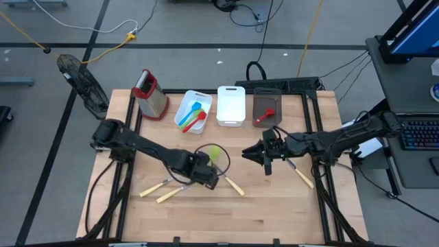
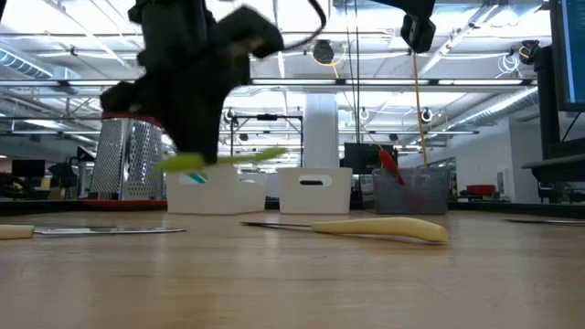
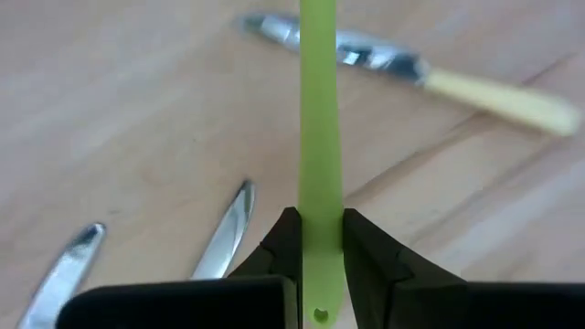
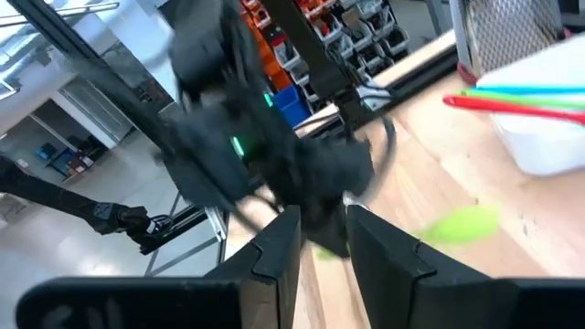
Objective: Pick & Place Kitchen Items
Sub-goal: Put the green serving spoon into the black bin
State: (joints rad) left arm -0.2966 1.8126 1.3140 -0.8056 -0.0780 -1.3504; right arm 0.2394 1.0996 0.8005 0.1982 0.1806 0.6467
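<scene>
My left gripper (image 1: 208, 170) is shut on a light green plastic utensil (image 1: 215, 155) above the table's middle; its head points toward the far edge. In the low view the green utensil (image 2: 219, 160) hangs level, clear of the wood. My right gripper (image 1: 247, 154) hovers just right of it, empty, its fingers a narrow gap apart (image 4: 322, 239). Two yellow-handled knives (image 1: 163, 190) lie near the left gripper, a third (image 1: 233, 185) beside it and another (image 1: 302, 177) under the right arm. Blue, green and red utensils (image 1: 193, 118) lie in a white bin; a red one (image 1: 265, 116) is in the dark grey bin. My left gripper pinches the green utensil's flat handle (image 3: 320, 215) between its two fingers, close to the end with the small hole (image 3: 320, 315). The handle runs crosswise to the fingers. The utensil is lifted clear, roughly level, above the knives.
A red-topped metal grater (image 1: 151, 94) stands at the far left. Three bins line the far edge: white (image 1: 184, 103), white (image 1: 231, 96) and dark grey (image 1: 267, 95). Bare wood lies along the near edge (image 1: 260, 219). Cables run over the floor beyond the table.
</scene>
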